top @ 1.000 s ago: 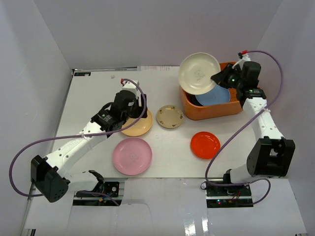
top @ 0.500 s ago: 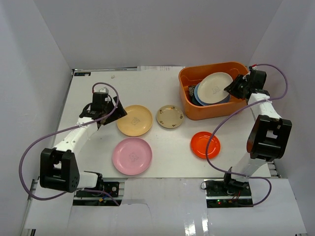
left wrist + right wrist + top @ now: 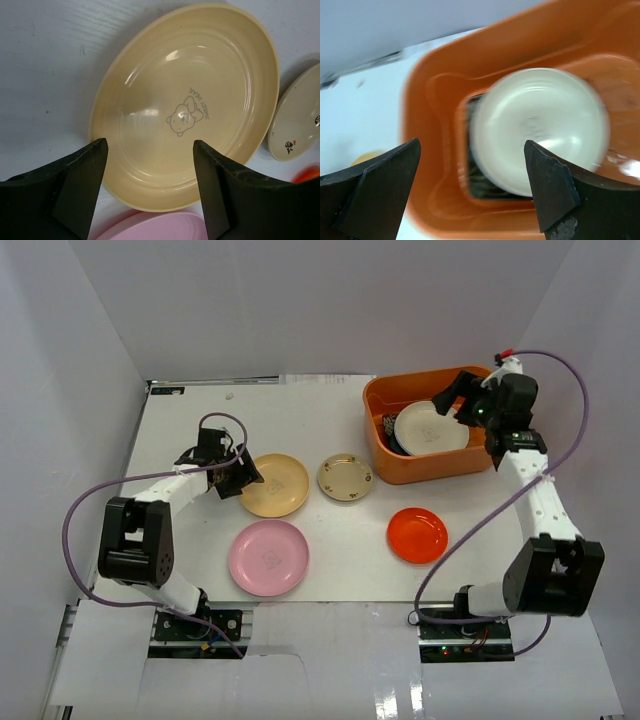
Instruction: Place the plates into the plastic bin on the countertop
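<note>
bin [image 3: 420, 472]: far right of countertop [image 3: 180, 440], long axis left to right | cream plate [image 3: 430, 427]: flat, face up, on the stack inside bin | right gripper [image 3: 456, 405]: above bin, jaws wide, empty | left gripper [image 3: 150, 147]: jaws wide, empty, at left rim of yellow plate [image 3: 274, 485] | pink plate [image 3: 267, 557], tan plate [image 3: 345, 477], red plate [image 3: 417, 535]: flat on countertop

A robot test booth: plain white walls [image 3: 300, 300] enclose a white countertop [image 3: 340, 540] with two bolted arms.
</note>
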### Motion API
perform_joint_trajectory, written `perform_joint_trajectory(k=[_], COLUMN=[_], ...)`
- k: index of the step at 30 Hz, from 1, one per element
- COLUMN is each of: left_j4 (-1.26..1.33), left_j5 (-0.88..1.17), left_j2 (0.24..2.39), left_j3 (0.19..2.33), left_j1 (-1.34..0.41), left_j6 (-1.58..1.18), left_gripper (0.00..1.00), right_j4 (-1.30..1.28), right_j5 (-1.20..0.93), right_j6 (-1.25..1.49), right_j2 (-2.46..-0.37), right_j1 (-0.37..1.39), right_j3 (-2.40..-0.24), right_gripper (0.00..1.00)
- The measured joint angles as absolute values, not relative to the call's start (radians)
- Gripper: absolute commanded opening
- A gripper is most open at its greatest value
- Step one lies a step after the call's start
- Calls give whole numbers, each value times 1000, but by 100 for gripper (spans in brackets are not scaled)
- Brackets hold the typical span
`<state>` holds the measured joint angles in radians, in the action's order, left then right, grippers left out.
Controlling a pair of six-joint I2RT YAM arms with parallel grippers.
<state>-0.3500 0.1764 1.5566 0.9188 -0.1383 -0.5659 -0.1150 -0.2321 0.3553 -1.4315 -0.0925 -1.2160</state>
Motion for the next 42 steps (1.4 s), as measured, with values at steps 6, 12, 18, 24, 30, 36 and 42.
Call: perform_joint_trajectory(k=[6,12,18,24,30,36,42], left_j4=[-356,-340,-306,-330,-367,-374,-371], left_j5=[120,65,33,-54,-57,-38,-20], left_j2=[1580,1492,1370,1370,1504,1533,1553], left_j3=[921,885,857,857,864,866,878], left_j1=[-138,-134,-133,-133,-133,-133,-133], left_j6=[-565,-567,-557,-519,-509,-501,-495], left_gripper=[74,74,74,74,74,72,64], right_j4=[-33,-21,1,6,3,14,-77], right_j5=[-229,-206,-156,-83,-46,-42,-16], right_j6=[302,294,309,344,359,390,356], right_j2=[-1212,-1212,-1396,-1573,-1684,-1674,-1434], right_j1=[308,686,957,1032,1056,1056,1056], right_j3=[-1059,-872,-860,-867,-899,-900,-899], right_gripper=[85,84,78,67,26,8,8])
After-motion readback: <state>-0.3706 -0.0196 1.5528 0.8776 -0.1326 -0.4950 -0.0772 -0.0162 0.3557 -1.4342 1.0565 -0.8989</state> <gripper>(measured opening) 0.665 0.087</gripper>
